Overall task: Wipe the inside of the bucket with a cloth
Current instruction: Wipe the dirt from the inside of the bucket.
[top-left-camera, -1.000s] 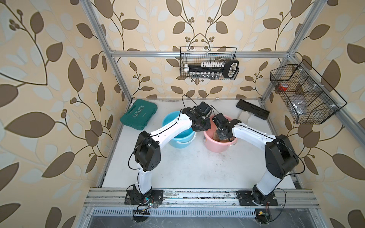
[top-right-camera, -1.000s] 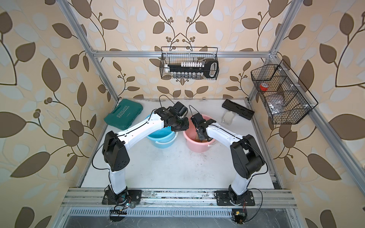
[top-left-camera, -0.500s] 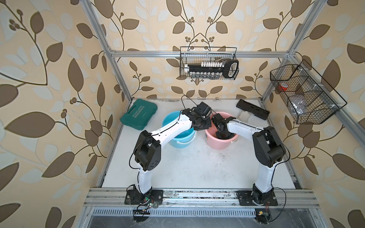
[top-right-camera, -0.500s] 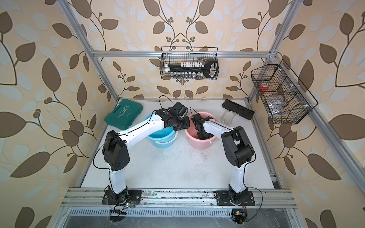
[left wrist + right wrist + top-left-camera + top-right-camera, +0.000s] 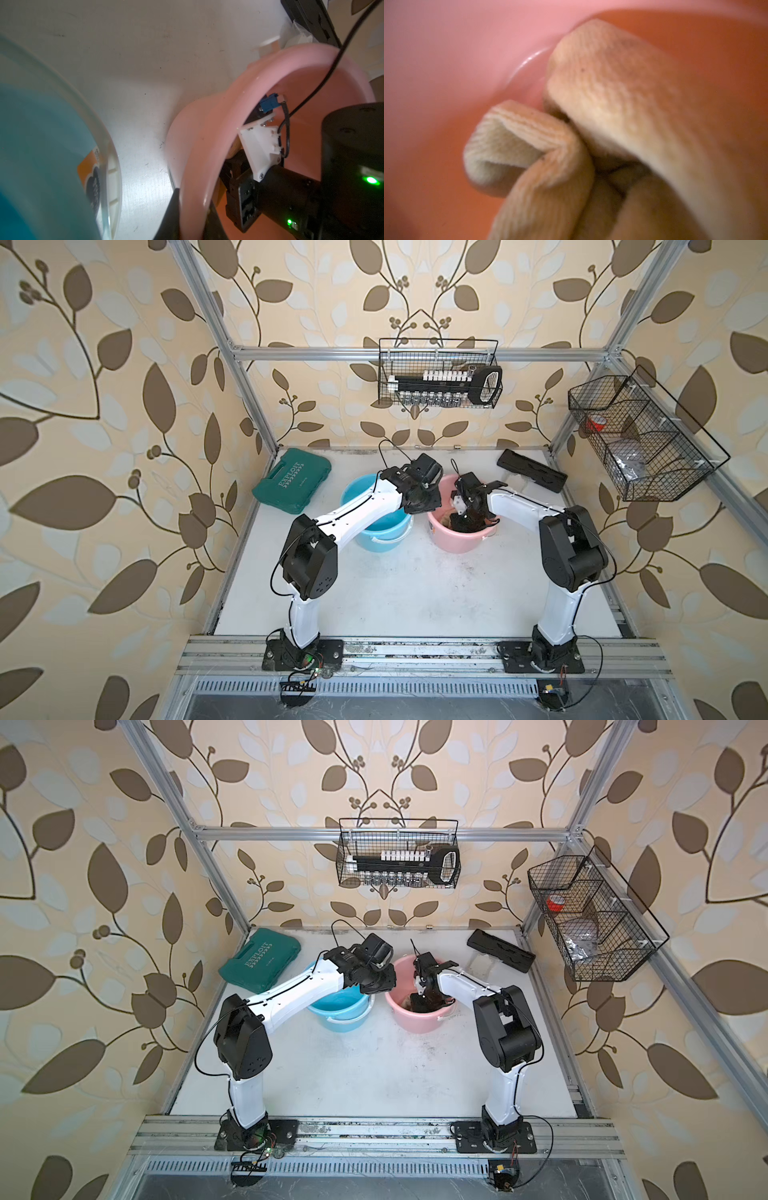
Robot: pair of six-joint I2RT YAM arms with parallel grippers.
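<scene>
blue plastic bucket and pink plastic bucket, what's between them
Bare white tabletop in the left wrist view; the left gripper clamps the pink plastic bucket's rim.

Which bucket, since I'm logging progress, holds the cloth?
The pink bucket: the cloth sits bunched inside it. The blue bucket beside it shows none.

white arm links (image 5: 361, 508), black joints (image 5: 309, 564), thin black cables (image 5: 340, 49), green lights (image 5: 372, 180).
</scene>
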